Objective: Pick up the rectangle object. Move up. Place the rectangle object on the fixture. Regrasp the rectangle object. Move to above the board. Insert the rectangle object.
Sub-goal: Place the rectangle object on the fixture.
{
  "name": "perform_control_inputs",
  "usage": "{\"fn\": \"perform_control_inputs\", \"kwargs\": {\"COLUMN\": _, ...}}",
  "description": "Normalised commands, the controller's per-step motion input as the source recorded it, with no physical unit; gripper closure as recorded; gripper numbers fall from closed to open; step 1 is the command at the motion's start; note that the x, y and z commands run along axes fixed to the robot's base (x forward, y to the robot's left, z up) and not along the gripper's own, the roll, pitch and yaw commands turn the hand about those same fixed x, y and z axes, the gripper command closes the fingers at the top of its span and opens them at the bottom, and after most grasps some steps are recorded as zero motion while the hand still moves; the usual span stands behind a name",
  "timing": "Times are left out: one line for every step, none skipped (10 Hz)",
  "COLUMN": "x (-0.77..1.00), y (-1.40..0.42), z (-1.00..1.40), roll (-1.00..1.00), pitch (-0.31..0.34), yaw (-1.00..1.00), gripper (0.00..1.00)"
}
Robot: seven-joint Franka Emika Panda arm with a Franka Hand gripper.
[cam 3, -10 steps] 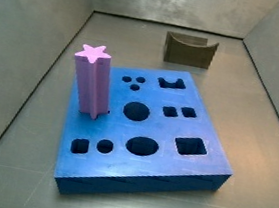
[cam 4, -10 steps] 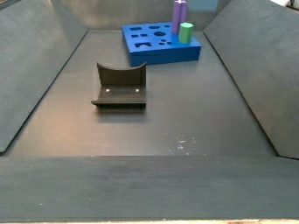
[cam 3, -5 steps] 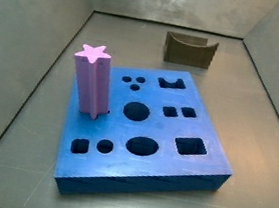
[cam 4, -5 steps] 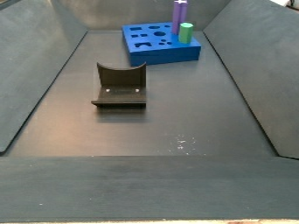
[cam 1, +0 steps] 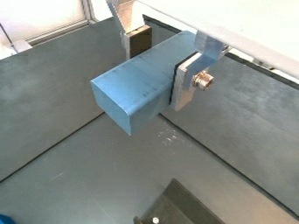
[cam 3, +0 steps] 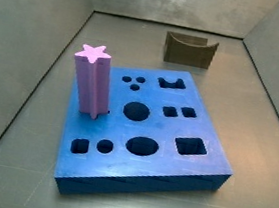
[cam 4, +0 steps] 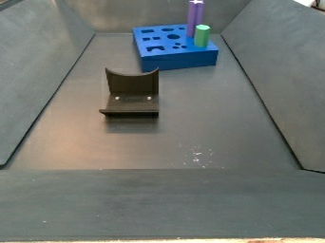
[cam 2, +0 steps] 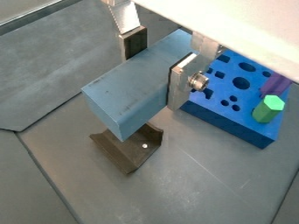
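Gripper [cam 1: 158, 66] is raised above the dark floor [cam 4: 191, 133], seen only in both wrist views, neither side view catches it. Its fingers [cam 2: 184, 80] are clamped on the rectangle object [cam 2: 131, 84], the far finger partly hidden. The fixture [cam 4: 128, 94] stands on open floor below; the board [cam 3: 151, 129] lies well apart, near sloped grey walls [cam 4: 38, 76], carrying a purple star post [cam 3: 91, 79] and green peg [cam 4: 200, 36].

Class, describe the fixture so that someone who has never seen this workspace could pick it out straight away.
Start at the big blue board on the dark floor. Beyond its far edge, apart from it, stands the fixture, a small dark olive-brown holder. Unlike the purple star post and green peg standing in the board, it sits alone and has a curved notch in its top. The tool, holding the rectangle object, hangs above it.
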Motion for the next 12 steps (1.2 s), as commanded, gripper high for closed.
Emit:
{"fn": "perform_control_inputs", "kwargs": {"x": 0.73, "y": 0.06, "z": -1.00, "roll": -1.00, "pitch": -0.022, "yaw": 0.10, "gripper": 1.00}}
{"fn": "perform_control_inputs", "kwargs": {"x": 0.78, "y": 0.08, "z": -1.00, "roll": -1.00, "pitch": -0.032, "yaw": 0.08, "gripper": 1.00}}
{"fn": "perform_control_inputs", "kwargs": {"x": 0.87, "y": 0.08, "z": -1.00, "roll": -1.00, "pitch": -0.025, "yaw": 0.07, "gripper": 1.00}}
{"fn": "perform_control_inputs", "kwargs": {"x": 0.98, "y": 0.08, "z": -1.00, "roll": -1.00, "pitch": -0.017, "yaw": 0.06, "gripper": 1.00}}
{"fn": "perform_control_inputs", "kwargs": {"x": 1.00, "y": 0.08, "z": -0.93, "roll": -1.00, "pitch": -0.011, "yaw": 0.06, "gripper": 1.00}}
{"fn": "perform_control_inputs", "kwargs": {"x": 0.92, "y": 0.07, "z": -0.66, "roll": -1.00, "pitch": 0.002, "yaw": 0.04, "gripper": 1.00}}
{"fn": "perform_control_inputs", "kwargs": {"x": 0.82, "y": 0.05, "z": -0.39, "roll": -1.00, "pitch": 0.007, "yaw": 0.03, "gripper": 1.00}}
{"fn": "perform_control_inputs", "kwargs": {"x": 0.74, "y": 0.05, "z": -0.20, "roll": -1.00, "pitch": 0.014, "yaw": 0.02, "gripper": 1.00}}
{"fn": "perform_control_inputs", "kwargs": {"x": 0.65, "y": 0.04, "z": -0.05, "roll": -1.00, "pitch": 0.035, "yaw": 0.01, "gripper": 1.00}}
{"fn": "perform_control_inputs", "kwargs": {"x": 0.53, "y": 0.04, "z": -0.02, "roll": -1.00, "pitch": 0.087, "yaw": 0.00, "gripper": 1.00}}
{"fn": "perform_control_inputs", "kwargs": {"x": 0.43, "y": 0.06, "z": -0.03, "roll": -1.00, "pitch": 0.140, "yaw": -0.02, "gripper": 1.00}}
{"fn": "perform_control_inputs", "kwargs": {"x": 0.36, "y": 0.06, "z": -0.03, "roll": -1.00, "pitch": 0.181, "yaw": -0.04, "gripper": 1.00}}
